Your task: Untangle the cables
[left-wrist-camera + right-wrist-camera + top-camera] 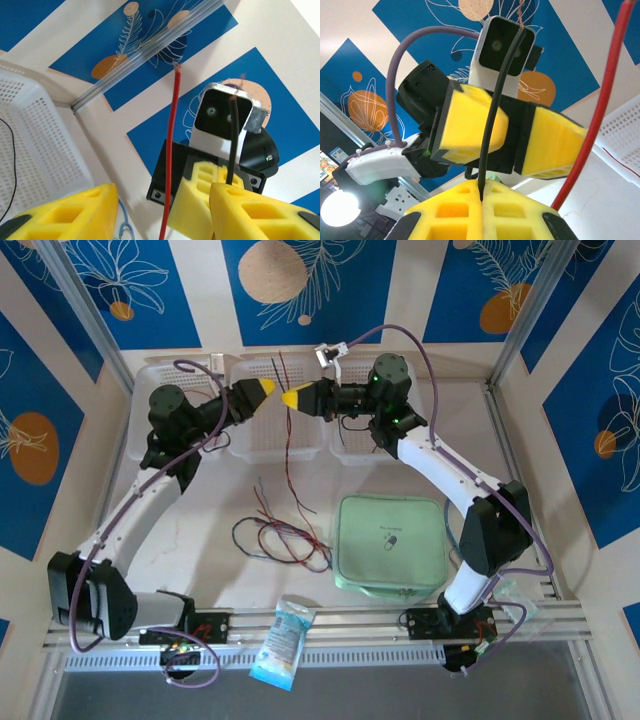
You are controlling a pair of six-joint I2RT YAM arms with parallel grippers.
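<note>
The cables (288, 538), thin red, black and blue-grey, are mostly tangled loosely near the counter's (205, 512) front centre, while a black strand (492, 115) is pinched by the closed right gripper (482, 197) and a red strand (170, 165) is straddled, ungripped, by the parted left gripper (160, 212).

we read no words or numbers. the green case (392, 545) bears a small dark emblem on its lid, too small to make out; the print on the blue packet (280, 642) is blurred.
</note>
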